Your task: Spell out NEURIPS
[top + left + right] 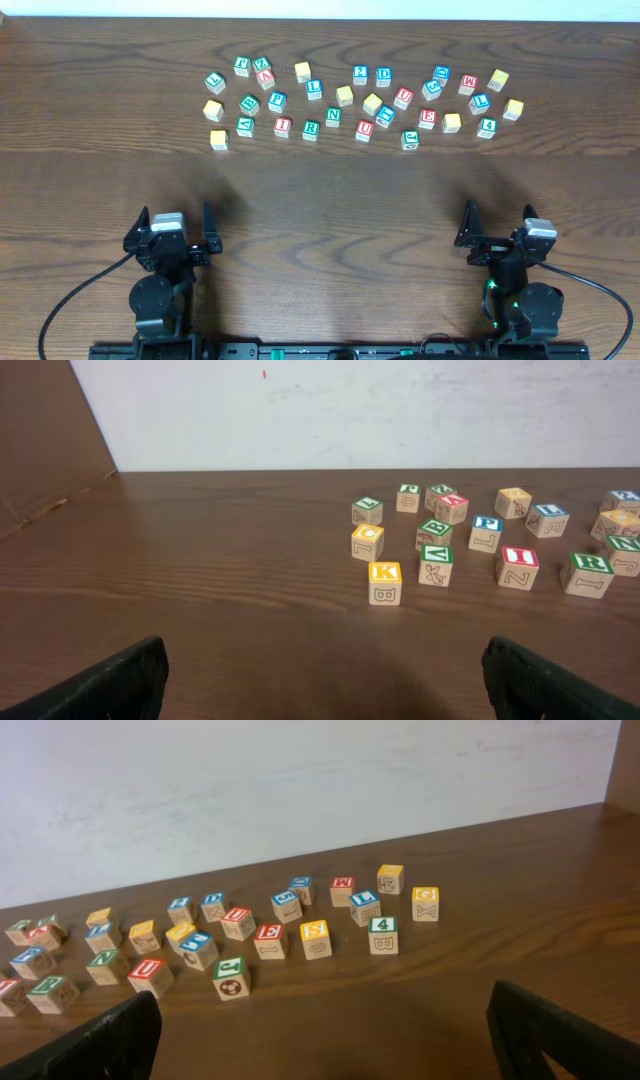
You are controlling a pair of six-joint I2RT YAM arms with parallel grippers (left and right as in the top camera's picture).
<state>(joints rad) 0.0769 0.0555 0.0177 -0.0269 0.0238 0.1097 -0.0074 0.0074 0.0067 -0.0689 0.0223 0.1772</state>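
Note:
Several wooden letter blocks with coloured faces lie scattered across the far middle of the table. Among them are a green N block (333, 116), a red U block (365, 129), a red E block (427, 119), a green R block (311, 129), a red I block (282, 127) and a blue P block (277, 101). My left gripper (176, 228) is open and empty at the near left, well short of the blocks. My right gripper (497, 228) is open and empty at the near right. The left wrist view shows the yellow K block (385, 582) nearest.
The dark wooden table (320, 200) runs bare between the grippers and the blocks. A white wall stands behind the far edge. A green block with a ball picture (231, 977) is the nearest one in the right wrist view.

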